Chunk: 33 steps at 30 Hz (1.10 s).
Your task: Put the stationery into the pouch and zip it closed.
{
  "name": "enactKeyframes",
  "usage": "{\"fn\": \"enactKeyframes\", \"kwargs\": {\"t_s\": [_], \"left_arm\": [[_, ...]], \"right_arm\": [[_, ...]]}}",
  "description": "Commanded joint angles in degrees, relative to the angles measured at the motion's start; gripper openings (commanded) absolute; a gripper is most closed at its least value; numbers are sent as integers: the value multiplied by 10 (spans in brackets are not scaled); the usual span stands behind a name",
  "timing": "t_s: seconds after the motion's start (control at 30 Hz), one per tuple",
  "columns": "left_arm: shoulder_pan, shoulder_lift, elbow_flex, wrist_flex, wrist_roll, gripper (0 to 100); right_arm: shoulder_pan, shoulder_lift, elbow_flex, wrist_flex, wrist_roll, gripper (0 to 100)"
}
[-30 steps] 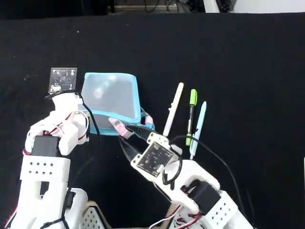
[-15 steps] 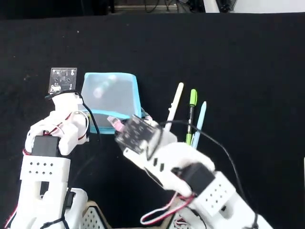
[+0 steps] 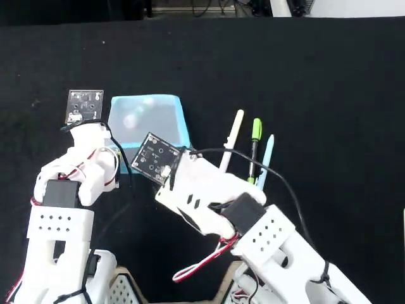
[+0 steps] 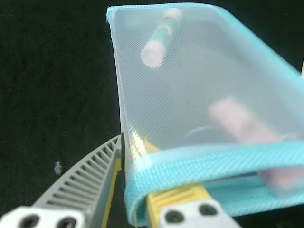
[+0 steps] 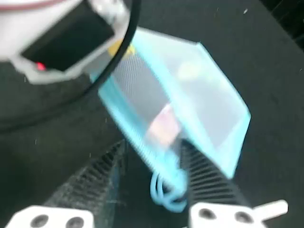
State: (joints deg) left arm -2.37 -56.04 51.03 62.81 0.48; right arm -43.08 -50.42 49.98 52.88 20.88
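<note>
Left gripper (image 4: 127, 151) clamped on the near left corner of the pouch (image 4: 199, 90), blue edge band pinched between its fingers. Pouch (image 3: 147, 116) sits left of centre on the desk (image 3: 329, 76). A teal stick (image 4: 157, 42) and a pink item (image 4: 240, 122) show through the mesh. Right gripper (image 5: 152, 147) has its fingers apart, straddling the pouch's near right edge; the blue cord loop (image 5: 167, 192) sits between them. Cream pen (image 3: 233, 136), green pen (image 3: 255, 132) and light blue pen (image 3: 267, 151) lie side by side on the desk just right of the pouch, outside it.
</note>
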Motion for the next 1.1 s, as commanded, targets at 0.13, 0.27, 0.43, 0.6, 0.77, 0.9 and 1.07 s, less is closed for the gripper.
{"fn": "enactKeyframes", "kwargs": {"t_s": [0.13, 0.27, 0.43, 0.6, 0.77, 0.9, 1.07], "left_arm": [[-6, -3, -6, 4, 4, 33], [-6, -3, -6, 4, 4, 33], [-6, -3, -6, 4, 4, 33], [-6, -3, -6, 4, 4, 33], [-6, -3, -6, 5, 4, 33], [-6, -3, -6, 5, 4, 33], [-6, -3, -6, 5, 4, 33]], "right_arm": [[15, -54, -101, 85, 1, 168], [42, -131, -124, 127, 4, 140], [198, -174, -130, 162, -2, 116], [358, -106, -128, 195, -63, 116], [448, 7, -130, 212, -74, 116], [457, 99, -143, 191, -77, 116], [423, 204, -179, 103, -178, 116]]}}
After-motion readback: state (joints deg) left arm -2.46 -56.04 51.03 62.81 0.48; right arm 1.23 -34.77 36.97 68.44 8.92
